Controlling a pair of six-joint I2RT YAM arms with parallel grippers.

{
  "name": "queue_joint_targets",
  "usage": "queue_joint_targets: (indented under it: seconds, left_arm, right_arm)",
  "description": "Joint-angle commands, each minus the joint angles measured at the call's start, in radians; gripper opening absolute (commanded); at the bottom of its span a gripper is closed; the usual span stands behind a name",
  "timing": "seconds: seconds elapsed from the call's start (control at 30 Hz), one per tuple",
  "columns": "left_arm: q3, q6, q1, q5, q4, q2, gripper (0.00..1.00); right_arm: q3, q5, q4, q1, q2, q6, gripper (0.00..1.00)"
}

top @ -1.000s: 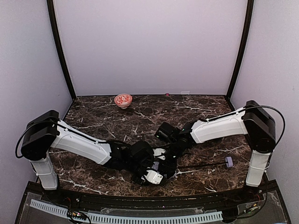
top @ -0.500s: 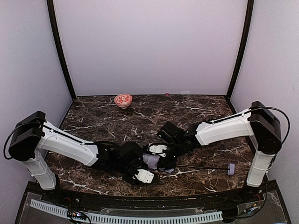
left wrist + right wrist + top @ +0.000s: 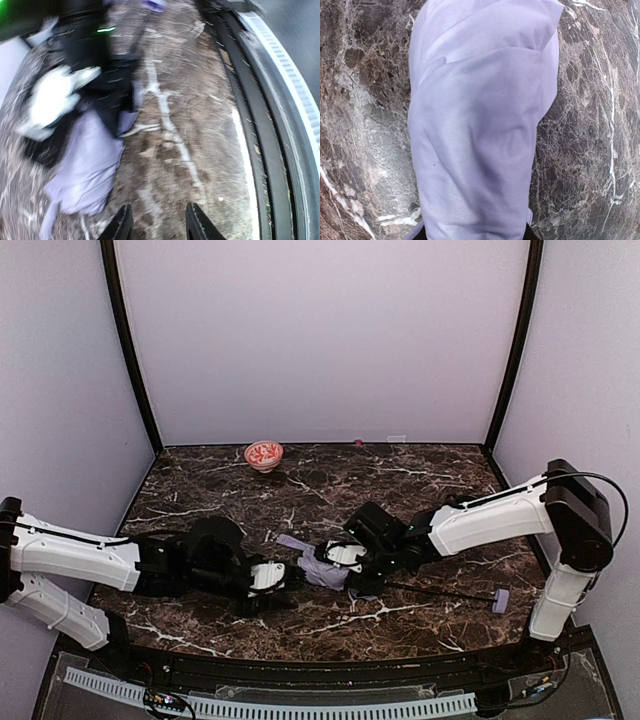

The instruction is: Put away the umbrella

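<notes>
The umbrella (image 3: 320, 570) lies on the marble table as a bunched lavender canopy, with its thin black shaft running right to the small lavender handle (image 3: 500, 599). My right gripper (image 3: 345, 565) is shut on the canopy. In the right wrist view the fabric (image 3: 480, 125) runs down the middle of the frame and only the fingertips (image 3: 420, 235) show at the bottom edge. My left gripper (image 3: 283, 580) is open and empty, just left of the canopy. In the left wrist view its gripper (image 3: 159, 225) hovers over bare marble, with the fabric (image 3: 87, 165) ahead to the left.
A red patterned bowl (image 3: 264, 454) stands at the back of the table. The black front rail (image 3: 270, 125) runs close along the right of the left wrist view. Purple walls enclose the table on three sides.
My left arm has pulled back to the left, off the umbrella. The lavender canopy now shows. My right gripper, the canopy and the handle have shifted slightly right.
</notes>
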Motion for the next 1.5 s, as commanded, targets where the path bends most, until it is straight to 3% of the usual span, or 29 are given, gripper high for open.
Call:
queue_joint_targets:
  seconds: [0.0, 0.1, 0.17, 0.27, 0.37, 0.47, 0.6, 0.77, 0.93, 1.0, 1.2, 1.47]
  left_arm:
    - [-0.096, -0.249, 0.112, 0.033, 0.18, -0.125, 0.42]
    - [-0.16, -0.399, 0.217, 0.023, 0.354, -0.185, 0.6]
    - [-0.147, -0.551, 0.349, 0.092, 0.391, -0.159, 0.6]
    - [-0.083, -0.591, 0.413, 0.083, 0.302, -0.084, 0.57]
    - [-0.007, -0.572, 0.424, -0.045, 0.153, 0.004, 0.63]
    - [0.14, -0.596, 0.451, -0.072, -0.046, 0.147, 0.66]
    - [0.233, -0.445, 0.42, 0.038, -0.196, 0.236, 0.67]
    - [0.101, -0.152, 0.356, 0.114, -0.064, 0.179, 0.68]
    - [0.071, -0.009, 0.335, 0.32, -0.063, 0.196, 0.84]
    - [0.081, 0.038, 0.301, 0.31, -0.08, 0.229, 0.89]
    - [0.114, 0.105, 0.25, 0.138, -0.025, 0.334, 0.84]
    - [0.141, 0.163, 0.228, -0.107, 0.005, 0.387, 0.57]
  right_arm:
    - [-0.038, 0.039, 0.07, -0.008, -0.045, -0.02, 0.0]
    - [-0.07, 0.015, 0.1, -0.004, -0.068, -0.058, 0.0]
    - [-0.091, -0.046, 0.097, 0.0, -0.088, -0.098, 0.0]
    - [-0.117, -0.119, 0.076, 0.004, -0.134, -0.141, 0.0]
    - [-0.151, -0.13, 0.07, 0.014, -0.169, -0.195, 0.0]
    - [-0.171, -0.099, 0.069, 0.038, -0.169, -0.233, 0.0]
    - [-0.157, -0.046, 0.032, 0.076, -0.144, -0.258, 0.0]
    - [-0.168, -0.105, -0.002, 0.11, -0.154, -0.322, 0.0]
    - [-0.16, -0.14, -0.044, 0.12, -0.152, -0.331, 0.0]
    - [-0.163, -0.136, -0.039, 0.124, -0.154, -0.328, 0.0]
    - [-0.144, -0.139, -0.061, 0.133, -0.149, -0.315, 0.0]
    - [-0.158, -0.151, -0.074, 0.138, -0.216, -0.297, 0.0]
